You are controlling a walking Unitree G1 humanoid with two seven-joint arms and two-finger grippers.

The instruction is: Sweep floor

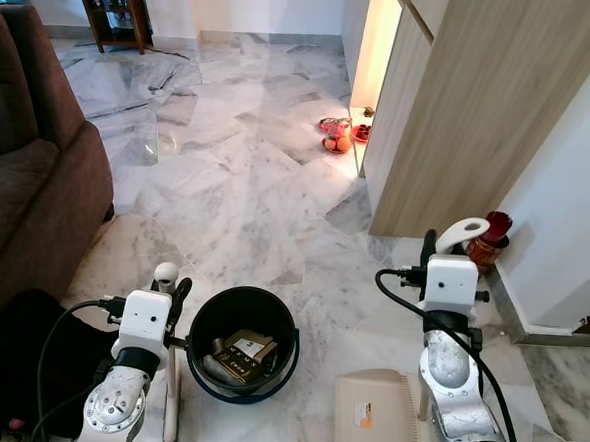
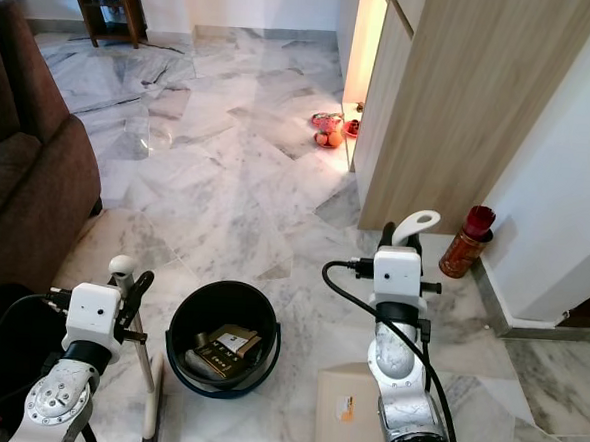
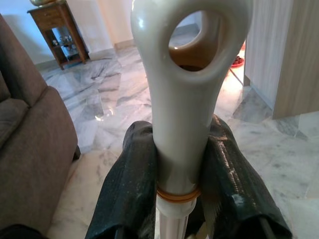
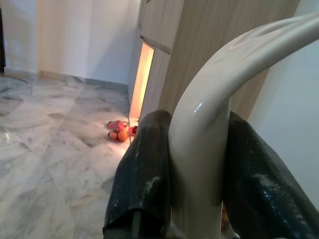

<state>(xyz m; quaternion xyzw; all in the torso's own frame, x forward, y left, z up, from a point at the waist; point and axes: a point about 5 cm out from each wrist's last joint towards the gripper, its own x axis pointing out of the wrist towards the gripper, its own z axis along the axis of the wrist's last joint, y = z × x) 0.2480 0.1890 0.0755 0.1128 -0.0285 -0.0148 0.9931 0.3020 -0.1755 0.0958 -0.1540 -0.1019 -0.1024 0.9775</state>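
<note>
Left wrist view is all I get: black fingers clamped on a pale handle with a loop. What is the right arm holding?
Observer: The right gripper is shut on the curved handle of a beige dustpan.
Operator: Anything between the arms?
Observer: A black bucket stands on the marble floor, with some packaging inside.
Operator: Anything near the right wall?
Observer: A red container stands by the wall, beside the wooden cabinet.

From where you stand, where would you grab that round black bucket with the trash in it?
Probably by the round black bucket's rim, coming from above: it stands upright and open-topped between the left gripper and right gripper, both busy holding handles.
</note>
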